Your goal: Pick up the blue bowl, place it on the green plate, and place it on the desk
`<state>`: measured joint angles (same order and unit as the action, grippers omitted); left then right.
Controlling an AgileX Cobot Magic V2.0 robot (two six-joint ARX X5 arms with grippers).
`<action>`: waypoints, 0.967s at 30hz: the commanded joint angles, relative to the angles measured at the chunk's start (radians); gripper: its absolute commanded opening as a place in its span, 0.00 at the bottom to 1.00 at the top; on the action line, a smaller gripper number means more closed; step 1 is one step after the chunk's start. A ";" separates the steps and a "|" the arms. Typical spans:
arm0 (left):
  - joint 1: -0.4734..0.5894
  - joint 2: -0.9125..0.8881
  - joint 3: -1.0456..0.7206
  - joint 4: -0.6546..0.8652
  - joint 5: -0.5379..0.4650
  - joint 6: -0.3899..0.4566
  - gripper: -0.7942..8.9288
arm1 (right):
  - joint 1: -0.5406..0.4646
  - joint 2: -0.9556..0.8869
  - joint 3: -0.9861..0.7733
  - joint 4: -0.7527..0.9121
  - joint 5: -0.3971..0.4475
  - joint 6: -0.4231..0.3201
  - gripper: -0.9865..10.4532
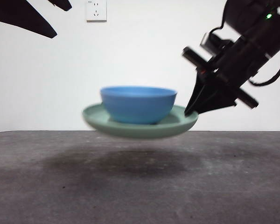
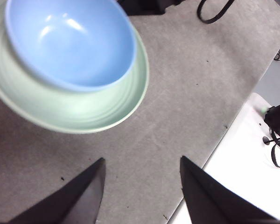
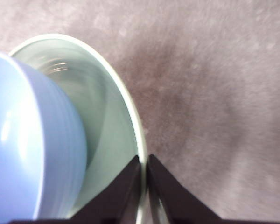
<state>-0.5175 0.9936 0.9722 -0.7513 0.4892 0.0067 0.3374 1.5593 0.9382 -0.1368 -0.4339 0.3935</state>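
The smooth, round blue bowl (image 1: 138, 104) sits in the smooth, shallow green plate (image 1: 140, 127), blurred, held clear above the speckled matte desk (image 1: 140, 186). The right gripper (image 1: 192, 112) pinches the plate's right rim. The left gripper (image 2: 141, 189) is half open, empty. A wall socket (image 1: 96, 10) bears no readable writing.

Dark speckled desk (image 1: 140, 186), plate's shadow on it
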 commanded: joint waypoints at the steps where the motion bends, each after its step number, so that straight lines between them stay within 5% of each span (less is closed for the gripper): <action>1: -0.007 0.006 0.006 0.010 0.006 0.004 0.35 | 0.019 0.049 0.019 0.043 0.002 0.053 0.10; 24: -0.007 0.006 0.006 0.009 0.006 0.004 0.35 | 0.047 0.214 0.034 0.113 0.031 0.099 0.11; 29: -0.007 0.006 0.006 0.008 0.006 0.004 0.35 | 0.047 0.212 0.034 0.110 0.042 0.105 0.25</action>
<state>-0.5175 0.9936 0.9722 -0.7517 0.4892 0.0067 0.3786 1.7569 0.9501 -0.0338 -0.3954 0.4820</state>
